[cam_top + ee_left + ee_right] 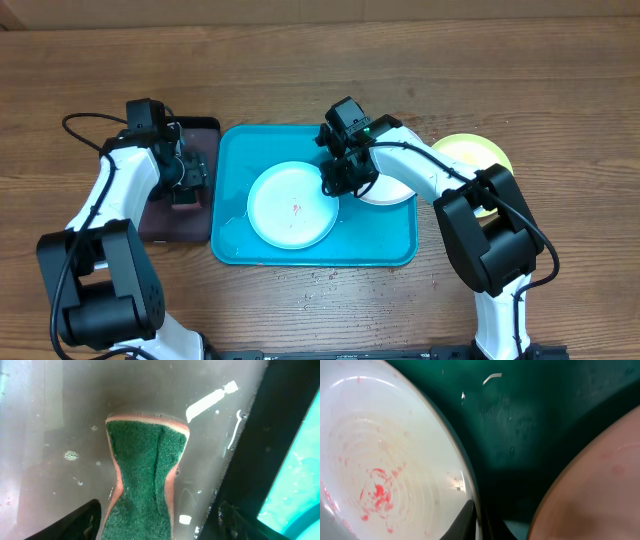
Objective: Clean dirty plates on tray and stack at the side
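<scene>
- The tray [235, 150] lies mid-table, its left rim just beside the dark tray [165, 225].
- A smeared plate [285, 215] sits left of the tray's centre, with red marks near its middle. Bare tray floor shows to its left and along its front.
- A second plate [392, 195] lies at the tray's right end, partly under the right arm. The right wrist view shows a strip of tray floor between the two plates.
- The yellow plate [478, 150] rests on the table [300, 60] past the tray's right rim, partly hidden by the arm.
- The right gripper [338, 180] is at the smeared plate's right edge. Its fingers [465, 520] are pressed together, apparently pinching the rim, though the close view is dim.
- The left gripper [187, 182] hangs over the dark tray, fingers [82, 520] spread wide. The sponge [142, 475] lies between them, and the dark tray's wet floor is open on both sides.
</scene>
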Tool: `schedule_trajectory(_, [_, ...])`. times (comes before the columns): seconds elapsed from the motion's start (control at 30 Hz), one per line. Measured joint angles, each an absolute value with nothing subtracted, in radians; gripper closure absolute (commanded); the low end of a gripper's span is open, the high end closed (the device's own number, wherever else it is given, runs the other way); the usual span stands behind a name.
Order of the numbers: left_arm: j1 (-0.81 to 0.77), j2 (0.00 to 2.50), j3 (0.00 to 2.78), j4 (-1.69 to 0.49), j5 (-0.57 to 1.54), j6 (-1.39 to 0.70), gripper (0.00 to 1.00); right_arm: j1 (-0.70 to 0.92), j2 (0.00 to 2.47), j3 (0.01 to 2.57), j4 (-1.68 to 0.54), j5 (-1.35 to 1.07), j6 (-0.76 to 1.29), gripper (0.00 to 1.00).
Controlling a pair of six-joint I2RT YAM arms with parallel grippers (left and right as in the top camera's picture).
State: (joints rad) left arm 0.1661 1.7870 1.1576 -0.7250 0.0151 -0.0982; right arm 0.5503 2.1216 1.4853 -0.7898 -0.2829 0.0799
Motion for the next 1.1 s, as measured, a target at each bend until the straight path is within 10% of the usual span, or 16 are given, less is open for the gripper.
schedule_trajectory(0.17, [0.166,1.832,1.158,-0.718,0.015,-0.098,0.38,0.550,2.122,1.485,-0.748,-0.253,0.067,0.92])
schedule_trajectory(0.37, [0.166,1.866,1.158,-0.685,0.011,-0.104,0.96,0.550,2.122,1.485,-0.741,-0.245,0.051,0.93])
schedule_trajectory(1.1, [0.186,1.863,1.217,-0.770,0.035,-0.096,0.95,0.551,2.120,1.485,-0.713,-0.237,0.013,0.96])
